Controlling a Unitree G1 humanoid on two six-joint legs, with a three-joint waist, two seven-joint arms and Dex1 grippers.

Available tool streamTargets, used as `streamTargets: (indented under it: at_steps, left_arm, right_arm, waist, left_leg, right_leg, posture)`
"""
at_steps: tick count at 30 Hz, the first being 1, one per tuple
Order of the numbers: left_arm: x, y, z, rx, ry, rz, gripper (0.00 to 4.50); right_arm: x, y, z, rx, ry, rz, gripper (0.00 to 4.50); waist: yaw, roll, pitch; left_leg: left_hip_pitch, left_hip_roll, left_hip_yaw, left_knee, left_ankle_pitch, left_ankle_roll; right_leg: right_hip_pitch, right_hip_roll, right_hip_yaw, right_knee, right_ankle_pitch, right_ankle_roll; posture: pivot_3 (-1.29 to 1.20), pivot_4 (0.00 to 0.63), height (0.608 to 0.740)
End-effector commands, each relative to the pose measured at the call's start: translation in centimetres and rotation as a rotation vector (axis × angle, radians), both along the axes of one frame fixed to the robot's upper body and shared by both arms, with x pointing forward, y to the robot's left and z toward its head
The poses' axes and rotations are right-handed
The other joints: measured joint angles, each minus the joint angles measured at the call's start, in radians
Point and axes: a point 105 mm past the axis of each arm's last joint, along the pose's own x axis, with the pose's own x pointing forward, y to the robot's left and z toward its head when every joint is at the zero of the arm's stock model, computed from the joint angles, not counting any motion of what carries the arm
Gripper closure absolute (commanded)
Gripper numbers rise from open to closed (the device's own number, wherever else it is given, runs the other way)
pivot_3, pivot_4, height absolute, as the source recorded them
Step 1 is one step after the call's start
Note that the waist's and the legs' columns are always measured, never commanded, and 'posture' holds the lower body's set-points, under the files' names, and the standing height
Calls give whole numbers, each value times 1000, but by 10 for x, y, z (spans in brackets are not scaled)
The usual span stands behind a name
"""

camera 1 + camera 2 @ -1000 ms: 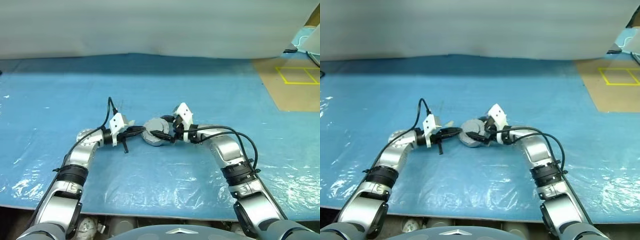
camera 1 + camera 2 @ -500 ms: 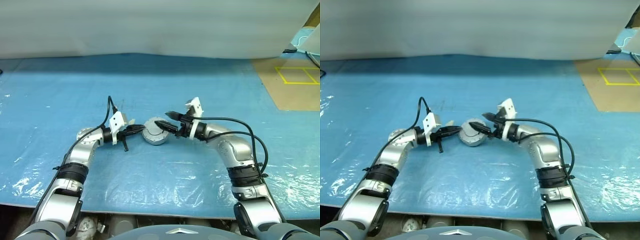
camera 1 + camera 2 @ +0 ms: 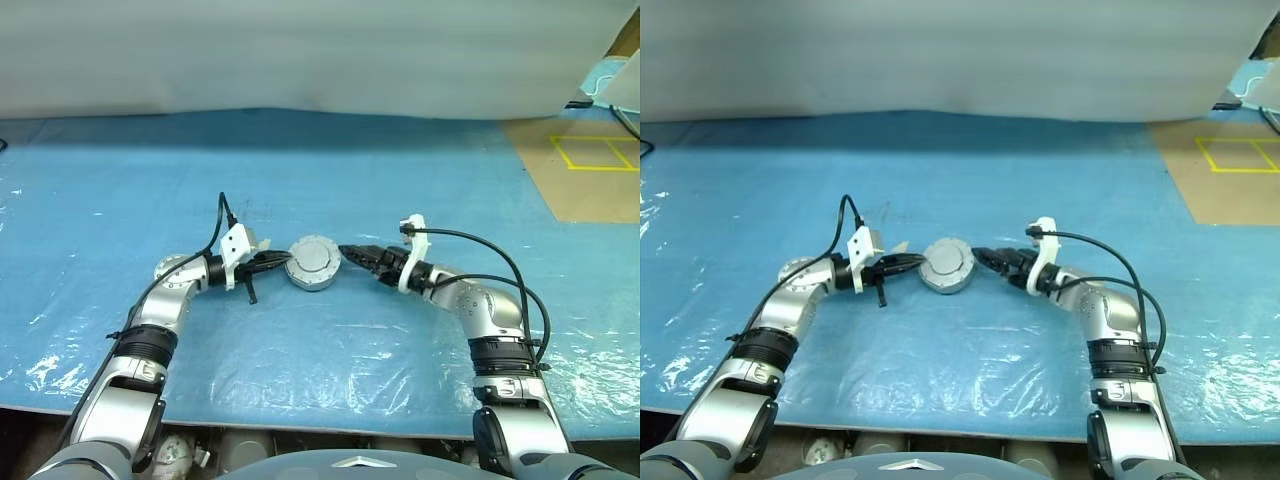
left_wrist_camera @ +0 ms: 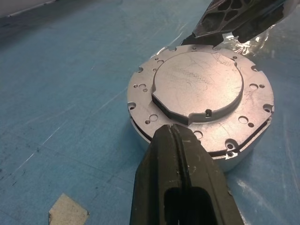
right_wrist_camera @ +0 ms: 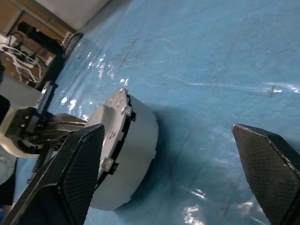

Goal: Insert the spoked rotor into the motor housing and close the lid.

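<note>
Machined grey metal was what I had to deal with: the motor housing sat on the blue plastic sheet between my two arms, with the lid already seated flat on top, its raised centre up and small screw holes ringing the rim. I judged it a dense, rigid puck, heavy for its size and slick on the sheet, so likely to skate if nudged from one side only. The smooth side wall looked the surest place to take hold, squeezed across its width, not the thin lid edge. My left gripper was clenched tight on nothing, its tips resting at the lid's near rim. My right gripper stood spread wide just beside the housing, grasping nothing. A scrap of tape lay nearby.
</note>
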Motion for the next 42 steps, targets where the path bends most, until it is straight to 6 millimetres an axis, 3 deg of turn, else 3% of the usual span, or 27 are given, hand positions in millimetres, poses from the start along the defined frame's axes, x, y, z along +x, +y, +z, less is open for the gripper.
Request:
streamTargets:
  at_steps: [1,14,17,22,24,35,42]
  left_arm:
    - [-5,2,-15,59,50,-18,4500]
    - [-6,3,-15,61,49,-15,4500]
    - [-7,2,-16,63,50,-17,4500]
    - [-6,1,-16,65,50,-21,4500]
    - [-6,1,-16,66,50,-23,4500]
    - [-6,1,-14,65,47,-27,4500]
    - [-3,6,3,-12,42,13,4500]
  right_arm:
    - [-15,15,0,79,85,92,8]
    - [-20,30,1,174,171,115,8]
    - [-17,31,1,193,172,86,562]
    - [-19,36,8,234,155,91,2203]
    - [-20,39,11,250,147,103,2624]
    - [-22,50,15,264,137,118,2671]
    - [-10,44,17,318,152,60,2685]
  waist:
    - [0,0,0]
    - [3,0,0]
    - [3,0,0]
    - [3,0,0]
    - [3,0,0]
    - [2,0,0]
    - [-1,1,1]
  left_leg:
    - [0,0,0,0,0,0]
    - [0,0,0,0,0,0]
    - [0,0,0,0,0,0]
    - [-1,0,0,0,0,0]
    - [0,0,0,0,0,0]
    - [0,0,0,0,0,0]
    - [0,0,0,0,0,0]
  right_leg:
    - [0,0,0,0,0,0]
    - [0,0,0,0,0,0]
    - [0,0,0,0,0,0]
    - [0,0,-1,0,0,0]
    - [0,0,0,0,0,0]
    - [0,0,0,0,0,0]
    - [0,0,0,0,0,0]
  posture:
    - [0,150,740]
    - [0,150,740]
    - [0,150,740]
    - [0,150,740]
    - [0,150,740]
    - [0,150,740]
    - [0,150,740]
